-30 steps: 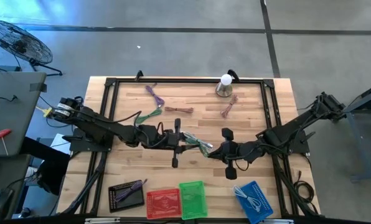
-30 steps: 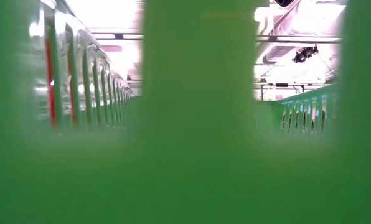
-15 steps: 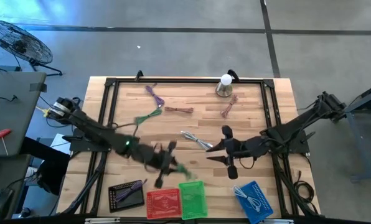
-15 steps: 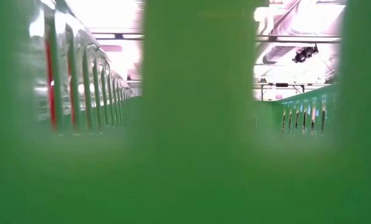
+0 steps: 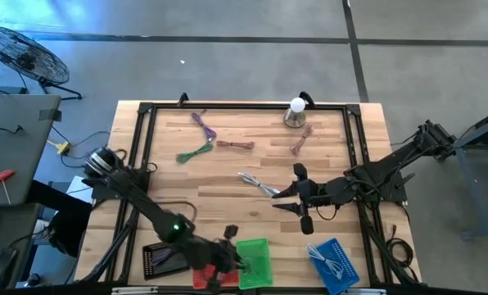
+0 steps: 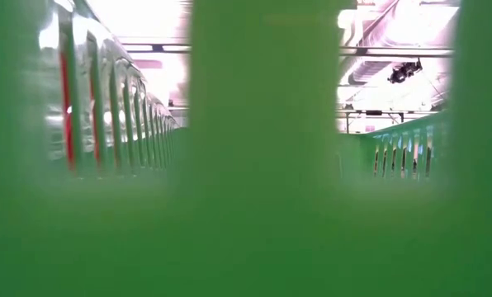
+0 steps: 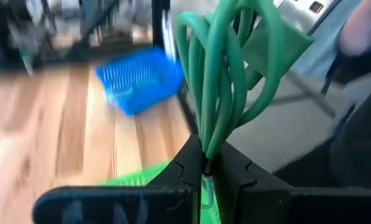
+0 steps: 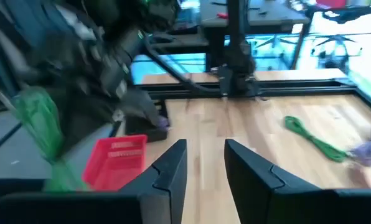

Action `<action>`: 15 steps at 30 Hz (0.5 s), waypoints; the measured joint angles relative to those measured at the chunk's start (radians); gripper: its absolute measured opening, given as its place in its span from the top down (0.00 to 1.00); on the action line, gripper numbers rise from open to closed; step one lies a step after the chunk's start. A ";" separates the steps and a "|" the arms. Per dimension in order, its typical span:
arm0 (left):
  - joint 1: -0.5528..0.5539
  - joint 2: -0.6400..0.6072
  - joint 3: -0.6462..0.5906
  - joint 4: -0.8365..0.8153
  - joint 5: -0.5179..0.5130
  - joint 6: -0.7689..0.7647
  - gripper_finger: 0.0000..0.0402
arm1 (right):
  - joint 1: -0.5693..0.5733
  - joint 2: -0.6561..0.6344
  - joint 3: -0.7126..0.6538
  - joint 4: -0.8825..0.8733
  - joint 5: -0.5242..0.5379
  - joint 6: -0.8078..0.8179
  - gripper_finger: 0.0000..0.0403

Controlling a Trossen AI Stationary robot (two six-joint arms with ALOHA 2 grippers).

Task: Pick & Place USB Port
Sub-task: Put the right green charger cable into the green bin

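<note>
My left gripper (image 5: pixel 230 256) is at the near edge, over the red basket (image 5: pixel 214 269) and the green basket (image 5: pixel 256 260). It is shut on a coiled green cable (image 7: pixel 218 74). My right gripper (image 5: pixel 283 199) stands open and high over the middle of the table, holding nothing. A grey-white cable (image 5: pixel 256 184) lies on the wood just to its left. Another green cable (image 5: pixel 193 152) lies farther back on the left. The low view is filled by the green basket's wall (image 6: pixel 262 165). My left gripper pinches the green cable's bundled strands (image 7: pixel 206 152) between its two fingers, where the loops gather at one end of the coil. The loops stick out past the fingertips. The coil is lifted clear above the baskets.
A black basket (image 5: pixel 166 256) and a blue basket (image 5: pixel 334 262) stand in the row along the near edge. Purple (image 5: pixel 200 123), brown (image 5: pixel 236 145) and pink (image 5: pixel 301 139) cables and a bell-shaped object (image 5: pixel 295 113) lie toward the far edge. A black frame (image 5: pixel 146 147) borders the table.
My left gripper has swung from the table's middle toward the near edge, carrying the green cable over the baskets. My right gripper has opened and stayed in place. The grey-white cable now lies on the wood beside it.
</note>
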 joint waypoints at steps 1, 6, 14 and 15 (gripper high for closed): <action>0.000 0.028 0.015 -0.006 -0.001 -0.004 0.98 | 0.001 0.000 0.000 0.000 -0.017 0.001 0.76; 0.015 0.125 0.074 0.030 -0.001 -0.074 0.98 | 0.004 0.000 0.000 0.000 -0.085 0.042 0.76; 0.030 0.198 0.074 0.081 -0.068 -0.213 0.98 | 0.038 0.000 0.000 -0.015 -0.135 0.037 0.76; 0.030 0.201 0.073 0.075 -0.075 -0.233 0.98 | 0.042 0.000 0.000 -0.016 -0.136 0.028 0.76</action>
